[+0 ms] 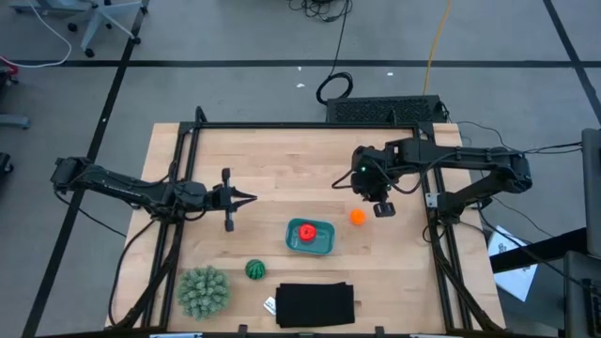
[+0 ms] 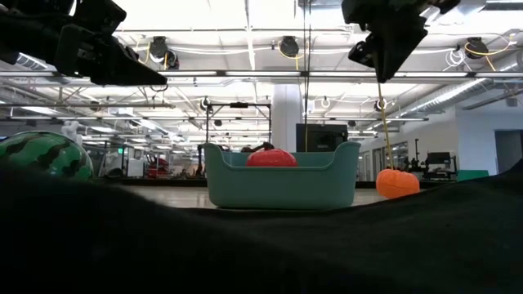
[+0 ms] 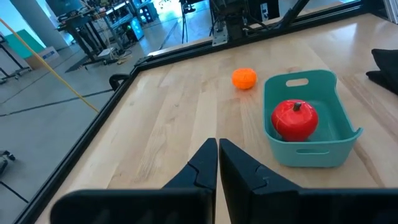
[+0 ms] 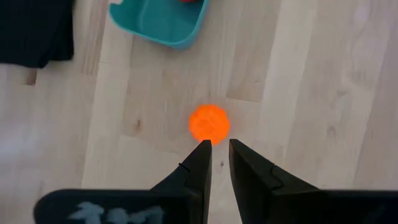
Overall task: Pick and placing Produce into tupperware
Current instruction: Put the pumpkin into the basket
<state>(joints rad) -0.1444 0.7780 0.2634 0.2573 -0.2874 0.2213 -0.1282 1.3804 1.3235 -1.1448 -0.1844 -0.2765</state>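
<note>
right gripper (image 4: 216,155) above orange ball (image 4: 209,122), red fruit (image 1: 306,232) in tupperware (image 1: 322,246).

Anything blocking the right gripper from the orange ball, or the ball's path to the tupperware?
Nothing visible. The right gripper hangs above the orange ball, with bare wood between the ball and the teal tupperware.
</note>
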